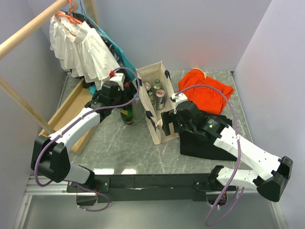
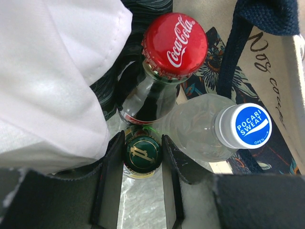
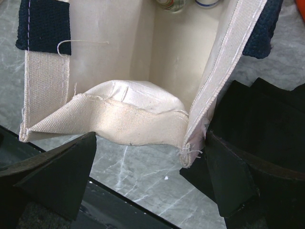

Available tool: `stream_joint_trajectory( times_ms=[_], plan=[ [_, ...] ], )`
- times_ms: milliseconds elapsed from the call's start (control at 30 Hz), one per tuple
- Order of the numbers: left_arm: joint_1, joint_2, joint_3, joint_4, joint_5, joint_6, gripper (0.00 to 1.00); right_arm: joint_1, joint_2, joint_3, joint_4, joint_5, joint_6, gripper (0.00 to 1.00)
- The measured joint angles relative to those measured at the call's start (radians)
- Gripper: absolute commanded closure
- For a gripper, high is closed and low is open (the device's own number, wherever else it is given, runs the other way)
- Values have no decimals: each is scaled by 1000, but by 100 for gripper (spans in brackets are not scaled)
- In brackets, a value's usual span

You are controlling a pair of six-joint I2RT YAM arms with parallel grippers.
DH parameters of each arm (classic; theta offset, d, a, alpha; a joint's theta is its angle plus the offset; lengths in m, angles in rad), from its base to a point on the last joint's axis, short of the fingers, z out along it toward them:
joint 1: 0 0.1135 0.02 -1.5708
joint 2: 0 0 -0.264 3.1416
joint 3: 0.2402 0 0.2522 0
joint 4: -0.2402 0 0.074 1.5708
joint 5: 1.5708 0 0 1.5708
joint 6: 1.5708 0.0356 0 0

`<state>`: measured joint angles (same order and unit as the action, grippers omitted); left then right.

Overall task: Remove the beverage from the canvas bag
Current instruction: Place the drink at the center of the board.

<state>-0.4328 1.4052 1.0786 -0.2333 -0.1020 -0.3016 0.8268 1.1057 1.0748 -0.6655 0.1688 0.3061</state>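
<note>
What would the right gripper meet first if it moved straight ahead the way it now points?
Probably the canvas bag: its folded-in near end wall lies just ahead between the right gripper's open fingers, though depth is unclear.

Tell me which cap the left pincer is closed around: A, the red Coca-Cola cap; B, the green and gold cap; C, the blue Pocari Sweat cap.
B: in the left wrist view the green and gold cap sits clamped inside the left pincer.
</note>
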Motion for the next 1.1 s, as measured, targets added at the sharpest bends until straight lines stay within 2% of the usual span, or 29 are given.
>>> stream_joint_trajectory(
  times_ms=[200, 300, 400, 467, 567, 1100],
  plan=[
    [0, 0, 0, 0, 1, 0, 72, 0, 0, 0, 0, 0, 0, 0],
    [0, 0, 0, 0, 1, 0, 61, 0, 0, 0, 0, 0, 0, 0],
    [0, 0, 0, 0, 4, 0, 60, 0, 0, 0, 0, 0, 0, 0],
    [0, 0, 0, 0, 8, 0, 48, 0, 0, 0, 0, 0, 0, 0],
    [-1, 0, 5, 13, 26, -11, 43, 0, 1, 0, 0, 0, 0, 0],
    [-1, 0, 21, 41, 45, -19, 41, 0, 11, 0, 0, -1, 0, 0]
  ],
)
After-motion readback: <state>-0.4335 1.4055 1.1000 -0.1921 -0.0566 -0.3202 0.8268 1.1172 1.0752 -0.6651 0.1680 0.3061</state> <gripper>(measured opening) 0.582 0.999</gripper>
